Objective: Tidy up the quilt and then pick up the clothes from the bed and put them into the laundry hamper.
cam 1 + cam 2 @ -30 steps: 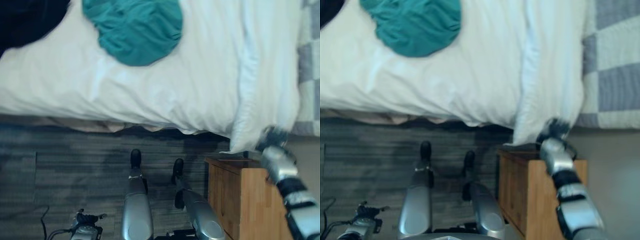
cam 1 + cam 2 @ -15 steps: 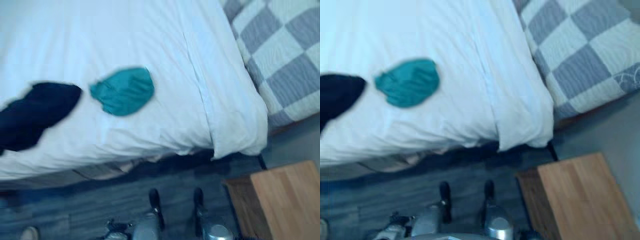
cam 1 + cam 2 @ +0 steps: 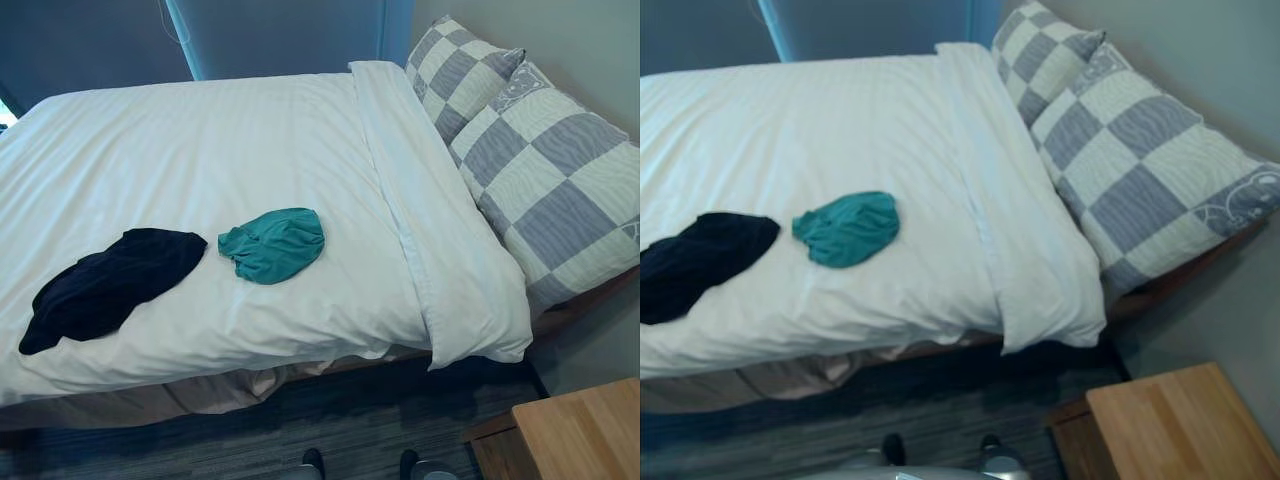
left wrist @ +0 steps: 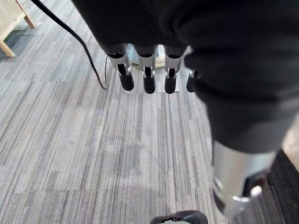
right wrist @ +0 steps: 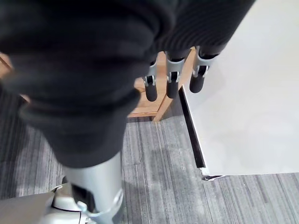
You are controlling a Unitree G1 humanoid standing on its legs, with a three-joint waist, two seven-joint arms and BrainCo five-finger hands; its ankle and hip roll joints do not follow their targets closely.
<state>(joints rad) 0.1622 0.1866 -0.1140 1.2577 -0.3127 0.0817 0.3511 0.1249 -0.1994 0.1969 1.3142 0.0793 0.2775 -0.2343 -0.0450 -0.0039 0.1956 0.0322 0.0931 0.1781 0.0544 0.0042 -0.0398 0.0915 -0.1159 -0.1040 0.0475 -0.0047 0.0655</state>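
While our left hand [image 4: 149, 70] hangs over the grey striped carpet [image 4: 93, 140], its fingers [image 4: 126, 77] point straight down, relaxed, with nothing between them and the thumb. Our right hand [image 5: 173, 70] hangs likewise, fingers [image 5: 198, 79] straight and empty, above the same carpet, with a wooden nightstand [image 5: 149, 100] just past the fingertips and a pale wall [image 5: 243, 93] beside it.

Out from our hands, we take the bed as our landmark. On it the white quilt [image 3: 230, 160] lies spread flat and fairly smooth, its top edge folded back in a band [image 3: 400, 190] that runs across the bed just below the pillows and hangs over the near side of the bed. Two grey-and-white checked pillows [image 3: 540, 190] stand at the head of the bed, leaning against the wall.

Two pieces of clothing rest on the quilt, near the bed's near edge. A teal garment [image 3: 273, 244] lies crumpled about midway along the bed. A dark navy garment [image 3: 105, 285] lies just beside it toward the foot, the two close but apart. The nightstand sits on the floor off the bed's head corner.
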